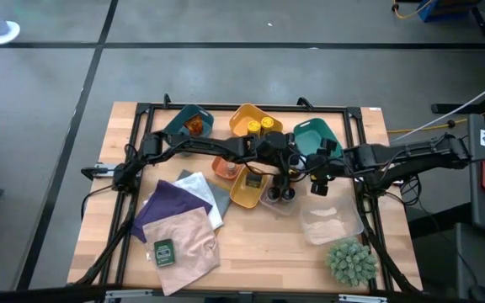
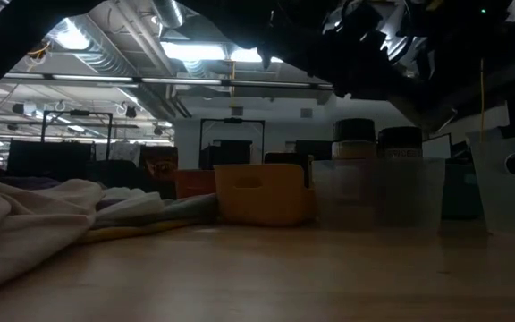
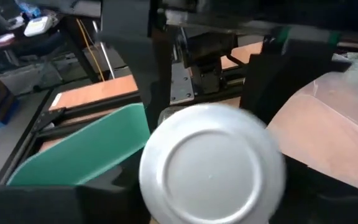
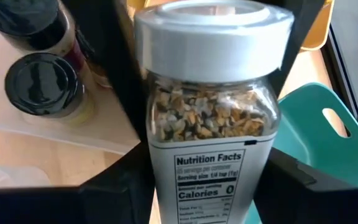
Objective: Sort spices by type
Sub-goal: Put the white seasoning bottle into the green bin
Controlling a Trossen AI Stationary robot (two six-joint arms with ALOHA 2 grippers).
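Observation:
A clear spice jar with a grey lid (image 4: 213,28) and a white nutrition label (image 4: 207,180) hangs above the middle of the table, between both grippers. My right gripper (image 4: 210,186) is shut on its body. My left gripper (image 3: 213,205) comes at the lid (image 3: 213,165) head-on, its fingers standing open on either side of it. Other spices sit in trays: yellow jars (image 1: 259,124), an amber jar (image 1: 194,126), dark-lidded jars (image 4: 42,84). A flat green packet (image 1: 164,251) lies on a beige cloth (image 1: 188,244). My right gripper pinches the jar's labelled lower body (image 4: 160,186) between its two fingers, which lie across the jar. The jar is lifted clear of the table, lid end toward my left arm. My left gripper's fingers (image 4: 126,87) flank the lid; I cannot tell whether they touch it.
Two teal trays (image 1: 314,135) (image 1: 183,118), two yellow trays (image 1: 241,114) (image 1: 241,195) and an orange tray (image 1: 219,162) ring the middle of the table. Two clear trays (image 1: 331,223) (image 1: 269,202) lie nearer, a green spiky plant (image 1: 350,261) at the near right, piled cloths (image 1: 175,202) at the left.

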